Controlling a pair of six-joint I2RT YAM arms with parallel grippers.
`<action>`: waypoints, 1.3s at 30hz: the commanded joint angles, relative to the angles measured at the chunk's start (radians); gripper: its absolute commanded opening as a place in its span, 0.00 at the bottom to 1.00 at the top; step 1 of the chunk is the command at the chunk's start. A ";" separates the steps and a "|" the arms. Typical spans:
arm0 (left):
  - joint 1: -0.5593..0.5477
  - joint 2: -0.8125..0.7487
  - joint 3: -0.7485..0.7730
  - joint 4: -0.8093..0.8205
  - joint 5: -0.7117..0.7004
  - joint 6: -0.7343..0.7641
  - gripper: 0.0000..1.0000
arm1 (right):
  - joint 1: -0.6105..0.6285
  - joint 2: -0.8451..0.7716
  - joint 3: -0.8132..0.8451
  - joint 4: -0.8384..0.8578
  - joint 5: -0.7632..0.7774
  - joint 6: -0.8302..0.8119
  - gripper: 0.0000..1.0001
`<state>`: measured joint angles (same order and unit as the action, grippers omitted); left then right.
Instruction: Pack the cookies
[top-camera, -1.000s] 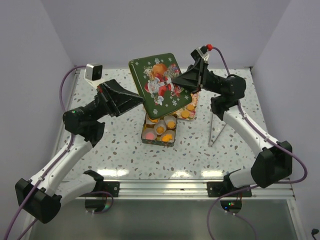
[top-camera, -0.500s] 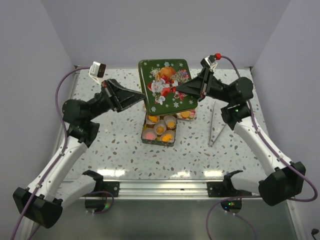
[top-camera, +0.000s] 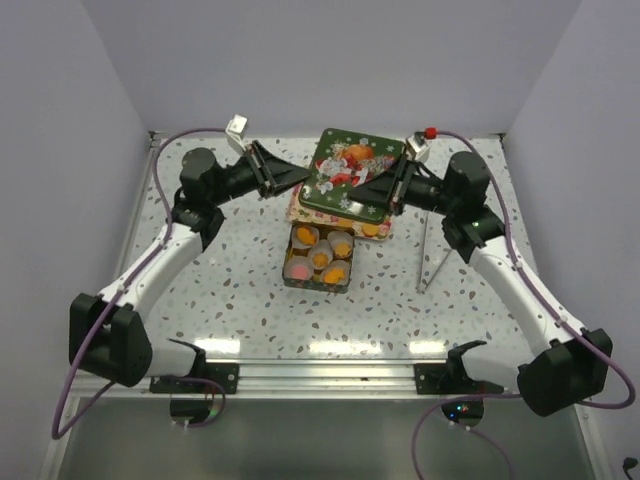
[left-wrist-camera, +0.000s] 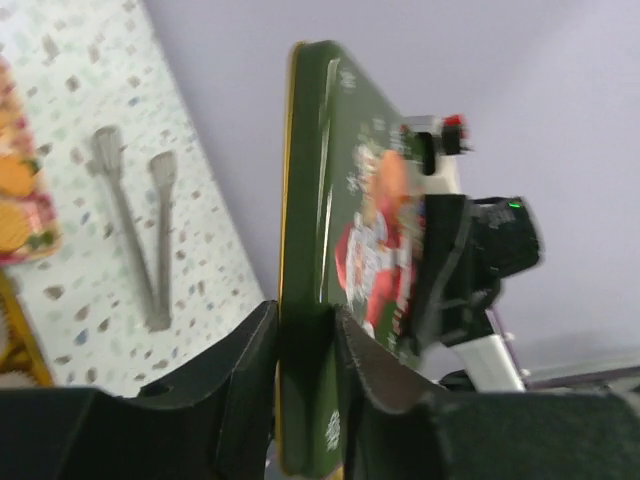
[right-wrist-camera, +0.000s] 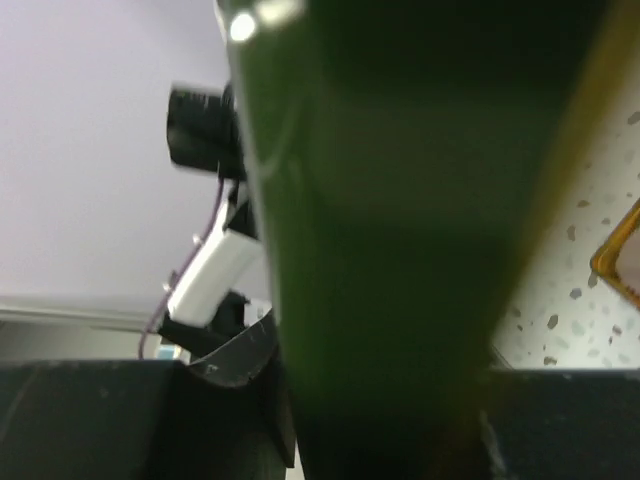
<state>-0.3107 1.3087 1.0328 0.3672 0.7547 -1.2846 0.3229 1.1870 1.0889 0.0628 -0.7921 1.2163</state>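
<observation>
While the green Christmas tin lid (top-camera: 352, 170) hangs tilted above the back of the table (top-camera: 230, 270), both arms meet at it from opposite sides.

Left gripper (top-camera: 303, 181): on the lid's left edge. In the left wrist view the lid (left-wrist-camera: 305, 200) runs edge-on straight up between the two black fingers (left-wrist-camera: 250, 370), gold rim against one, printed face against the other, with no gap showing on either side. The jaws stand narrow and are opening at the lid's edge.

Right gripper (top-camera: 388, 190): on the lid's right edge, opposite the left. In the right wrist view the lid (right-wrist-camera: 400, 200) is a dark green blur that fills the space between the fingers. It reads as a narrow grip on the lid.

Cookies (top-camera: 320, 258): orange ones and one pink one sit in white paper cups (top-camera: 344, 241) inside the open tin base (top-camera: 316, 286), on the table just in front of the raised lid. More orange cookies lie on a patterned tray (top-camera: 293, 211) directly behind the base, mostly hidden under the lid; only its front edge and left and right ends show.

Metal tongs (top-camera: 430, 255) lie on the table to the right of the tin base, apart from it and beneath the right forearm. The left wrist view shows them (left-wrist-camera: 140, 240) with their arms spread in a narrow V.
</observation>
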 joint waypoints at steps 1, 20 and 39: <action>-0.033 0.104 0.038 -0.090 0.070 0.128 0.34 | 0.096 0.058 -0.014 -0.058 -0.066 -0.069 0.05; 0.140 0.311 -0.005 -0.323 0.169 0.494 0.56 | 0.168 0.310 -0.071 0.102 0.106 -0.014 0.00; 0.139 0.334 -0.148 -0.300 0.183 0.636 0.40 | 0.196 0.519 -0.265 0.459 0.096 0.065 0.00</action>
<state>-0.1570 1.6566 0.9016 0.0017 0.8322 -0.6598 0.5190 1.6634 0.8280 0.4484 -0.7513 1.3010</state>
